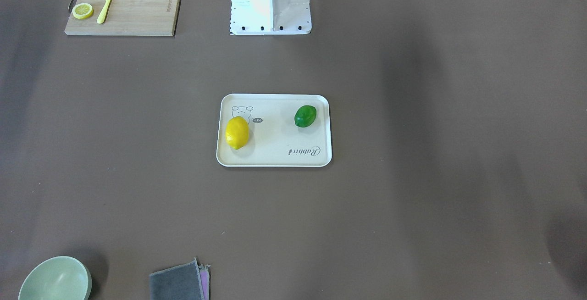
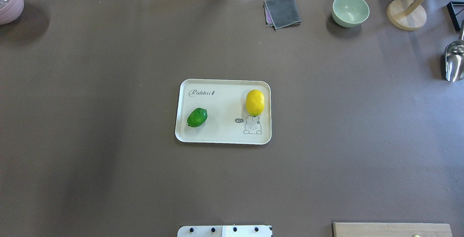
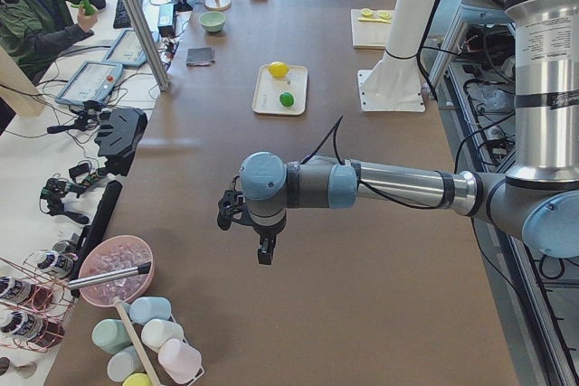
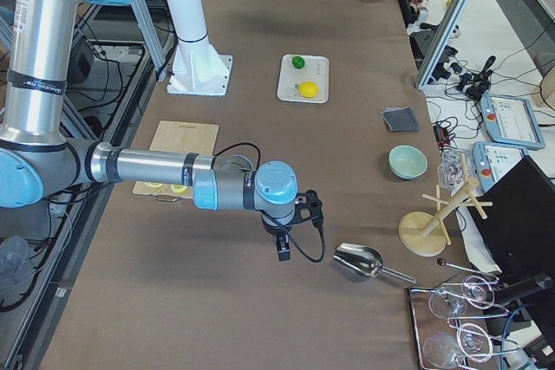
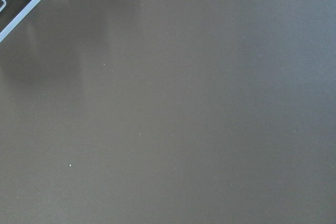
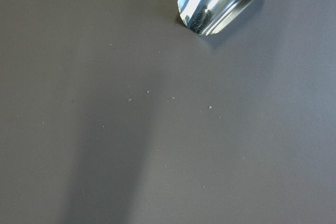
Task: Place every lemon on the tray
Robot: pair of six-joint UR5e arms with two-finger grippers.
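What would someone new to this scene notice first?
The cream tray sits dead centre, holding a yellow lemon and a green lemon lying apart. Next comes the bamboo cutting board with lemon slices and a yellow knife, near the robot's base on its right side.

Two lemons, one tray, one cutting board, two slices, one green bowl.

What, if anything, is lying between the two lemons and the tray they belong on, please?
Nothing visible does. The yellow lemon and the green lemon both already lie on the tray, inside its rim and apart from each other, with only bare tray surface between them.
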